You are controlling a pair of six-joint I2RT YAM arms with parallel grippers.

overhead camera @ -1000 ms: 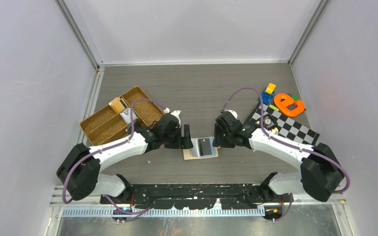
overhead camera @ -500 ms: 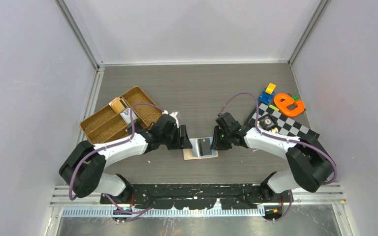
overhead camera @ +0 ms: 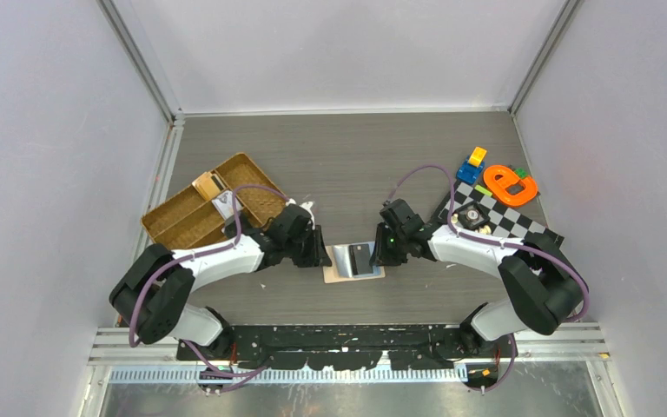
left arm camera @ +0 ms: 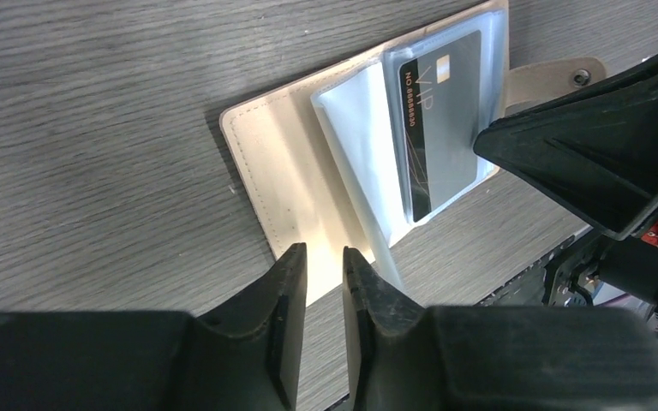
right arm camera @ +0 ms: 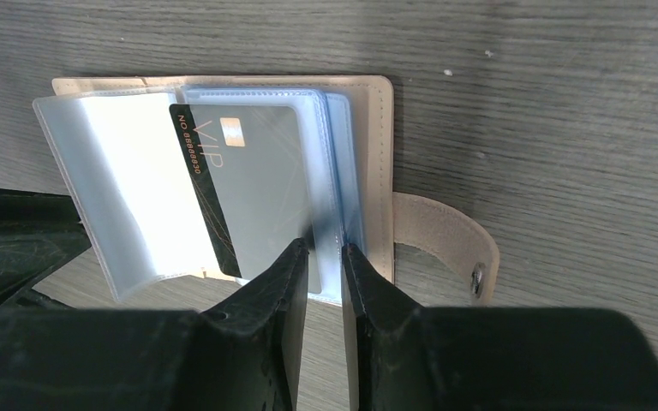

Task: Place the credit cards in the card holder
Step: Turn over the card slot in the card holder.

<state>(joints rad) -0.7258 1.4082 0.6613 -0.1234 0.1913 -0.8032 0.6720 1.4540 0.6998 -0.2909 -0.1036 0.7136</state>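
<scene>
Card holder point(overhead camera: 339, 276): peach-beige, laid open flat on the table point(overhead camera: 347, 165), near the front edge, between the two grippers.
Clear sleeves point(right arm camera: 128, 188): fanned out from the spine – one leaf is spread toward the left arm, and the others are stacked on the right cover.
Credit card point(right arm camera: 261, 188): grey-silver with a dark band down one side and "VIP" printed on it; it is seen inside a clear sleeve on the right half of the holder.
Snap tab point(right arm camera: 445, 244): stuck out from the right cover, lying on the wood.
Right gripper point(right arm camera: 326, 248): lowered at the right half, with its fingers drawn to a narrow slit through which a clear leaf of the card holder is seen, not pinched.
Left gripper point(left arm camera: 324, 253): held over the pale left cover with its fingers nearly together – the cover is seen through the slit, and whether anything is gripped cannot be told.
Wicker tray point(overhead camera: 174, 228): set well apart at the far left.
Checkered mat point(overhead camera: 521, 228): placed at the far right, with an orange toy point(overhead camera: 511, 184) and coloured blocks point(overhead camera: 474, 165) beside it.
</scene>
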